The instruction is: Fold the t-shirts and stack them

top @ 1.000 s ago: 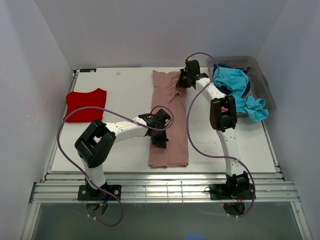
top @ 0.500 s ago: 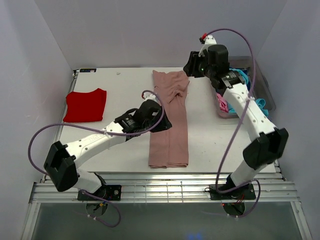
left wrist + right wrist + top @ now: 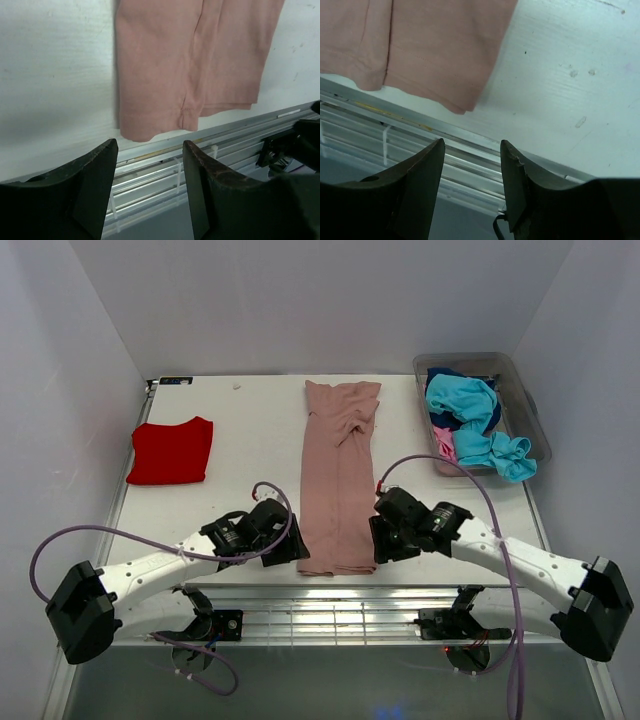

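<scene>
A dusty-pink t-shirt (image 3: 340, 475) lies folded into a long narrow strip down the middle of the table. My left gripper (image 3: 292, 548) stands open beside its near left corner, holding nothing. My right gripper (image 3: 379, 540) is open beside the near right corner, also holding nothing. The left wrist view looks between the open left gripper (image 3: 150, 150) at the shirt's near hem (image 3: 185, 65). The right wrist view has the shirt's right corner (image 3: 440, 45) just above the open right gripper (image 3: 472, 147). A folded red t-shirt (image 3: 172, 450) lies at the left.
A clear grey plastic bin (image 3: 525, 400) at the back right holds turquoise (image 3: 470, 405), navy and bright pink shirts; some turquoise cloth hangs over its near rim. The metal rail (image 3: 330, 615) of the table's near edge runs just below both grippers.
Both arms have drawn back from the pink shirt's middle and far end to its near corners. Both grippers have opened and let go of the cloth.
</scene>
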You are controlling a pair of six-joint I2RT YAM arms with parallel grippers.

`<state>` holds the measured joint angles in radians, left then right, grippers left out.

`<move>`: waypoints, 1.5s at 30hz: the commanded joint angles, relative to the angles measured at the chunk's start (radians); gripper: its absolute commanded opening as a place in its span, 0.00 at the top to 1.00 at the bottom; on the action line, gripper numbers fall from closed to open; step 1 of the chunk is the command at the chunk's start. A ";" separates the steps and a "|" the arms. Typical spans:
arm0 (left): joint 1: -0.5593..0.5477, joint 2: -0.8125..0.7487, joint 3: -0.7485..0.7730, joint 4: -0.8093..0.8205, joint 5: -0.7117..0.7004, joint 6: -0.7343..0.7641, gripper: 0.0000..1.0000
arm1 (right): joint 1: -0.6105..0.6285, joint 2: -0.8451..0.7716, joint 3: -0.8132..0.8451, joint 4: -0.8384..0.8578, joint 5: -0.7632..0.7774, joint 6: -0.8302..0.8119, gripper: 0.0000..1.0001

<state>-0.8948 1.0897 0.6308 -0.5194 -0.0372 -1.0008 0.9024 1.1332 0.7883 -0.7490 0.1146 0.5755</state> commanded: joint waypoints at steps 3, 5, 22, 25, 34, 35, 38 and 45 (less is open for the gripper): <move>-0.026 -0.036 -0.052 0.021 0.020 -0.062 0.34 | 0.046 -0.138 -0.060 0.000 0.048 0.208 0.45; -0.030 -0.027 -0.083 0.042 0.028 -0.076 0.34 | 0.059 -0.154 -0.109 0.029 0.033 0.222 0.45; -0.039 0.059 -0.160 0.249 0.034 -0.084 0.32 | 0.086 -0.010 -0.187 0.246 0.026 0.215 0.45; -0.039 0.075 -0.163 0.257 0.036 -0.082 0.31 | 0.086 0.013 -0.202 0.278 0.017 0.208 0.45; -0.041 0.131 -0.178 0.291 0.083 -0.076 0.32 | 0.087 0.063 -0.251 0.359 -0.018 0.210 0.46; -0.042 0.139 -0.180 0.294 0.086 -0.078 0.32 | 0.086 0.065 -0.258 0.362 -0.018 0.210 0.46; -0.050 0.165 -0.186 0.297 0.089 -0.078 0.35 | 0.084 0.066 -0.273 0.375 -0.015 0.208 0.47; -0.058 0.177 -0.209 0.288 0.092 -0.091 0.70 | 0.087 0.066 -0.296 0.384 0.000 0.208 0.74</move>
<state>-0.9447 1.2591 0.4534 -0.1669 0.0608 -1.0977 0.9833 1.1904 0.5217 -0.3622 0.0990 0.7795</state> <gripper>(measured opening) 0.335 0.277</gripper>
